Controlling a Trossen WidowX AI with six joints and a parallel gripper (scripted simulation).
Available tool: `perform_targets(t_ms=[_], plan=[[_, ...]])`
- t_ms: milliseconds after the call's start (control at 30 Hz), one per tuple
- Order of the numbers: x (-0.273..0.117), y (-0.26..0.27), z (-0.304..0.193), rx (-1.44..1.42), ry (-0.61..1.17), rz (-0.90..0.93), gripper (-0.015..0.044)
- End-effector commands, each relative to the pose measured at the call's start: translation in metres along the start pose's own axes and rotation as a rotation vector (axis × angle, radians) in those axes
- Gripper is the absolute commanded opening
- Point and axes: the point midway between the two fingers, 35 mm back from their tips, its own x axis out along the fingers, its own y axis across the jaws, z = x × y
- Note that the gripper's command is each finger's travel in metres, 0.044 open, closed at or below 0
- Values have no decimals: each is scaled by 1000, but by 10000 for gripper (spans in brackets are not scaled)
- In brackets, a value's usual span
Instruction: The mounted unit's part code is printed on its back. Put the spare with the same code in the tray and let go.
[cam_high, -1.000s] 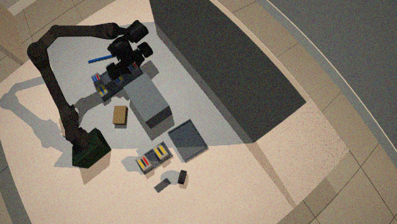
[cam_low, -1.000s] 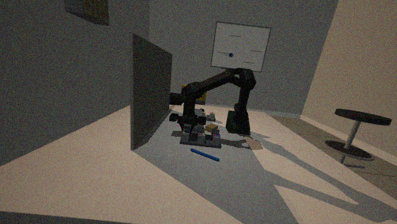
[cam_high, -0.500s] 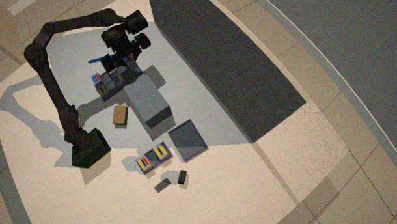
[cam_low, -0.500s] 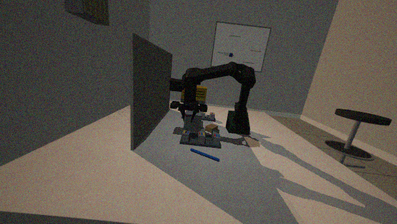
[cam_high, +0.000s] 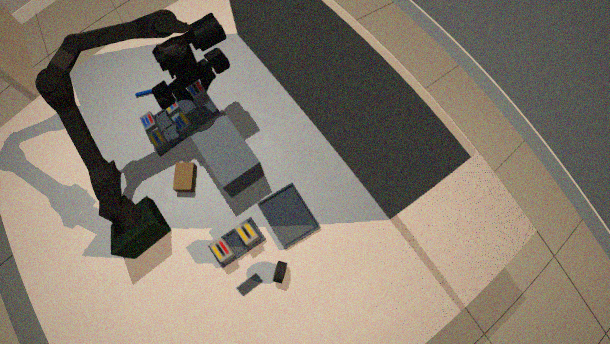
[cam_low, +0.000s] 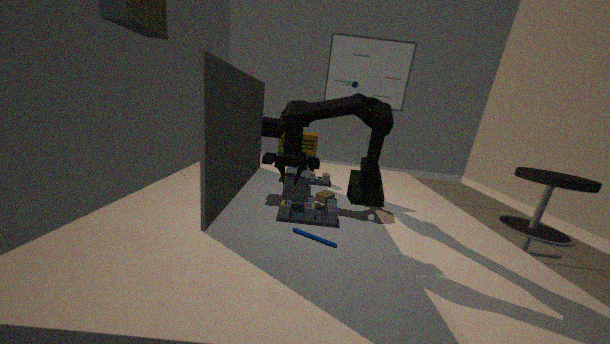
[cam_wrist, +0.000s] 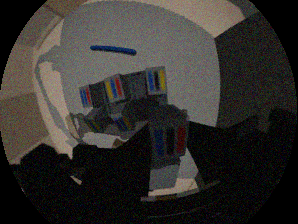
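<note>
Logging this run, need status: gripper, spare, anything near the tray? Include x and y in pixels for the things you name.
Gripper (cam_high: 196, 89) (cam_low: 295, 181) (cam_wrist: 162, 123) shut on blue-black-red spare (cam_high: 196, 89) (cam_wrist: 170, 141). Tray (cam_high: 289, 216) holds no spare yet. Gray block (cam_high: 227, 150) stands between gripper and tray, possible obstacle.

In the top view the arm's dark wrist parts (cam_high: 207, 31) cover the hand's fingertips and, toward eleven o'clock from the spare rack (cam_high: 163, 151), one end of the blue rod (cam_high: 144, 93), while the wall board at twelve o'clock in the exterior view (cam_low: 370, 70) carries marks too small to read. From the wrist, black shapes fill five to eight o'clock and hide much of the bench (cam_wrist: 145, 25), and in the exterior view the dark wall object at eleven o'clock (cam_low: 137, 17) is cut off by the upper edge.
</note>
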Motion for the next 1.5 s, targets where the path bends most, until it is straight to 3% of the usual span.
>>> perform_targets(t_ms=[0, 433, 667, 1467], plan=[[-11, -2, -1, -2, 2, -5, 0], [-72, -2, -4, -9, 3, -12, 0], [-76, -6, -12, -4, 7, -14, 0], [-92, -49, -177, 36, 53, -28, 0]])
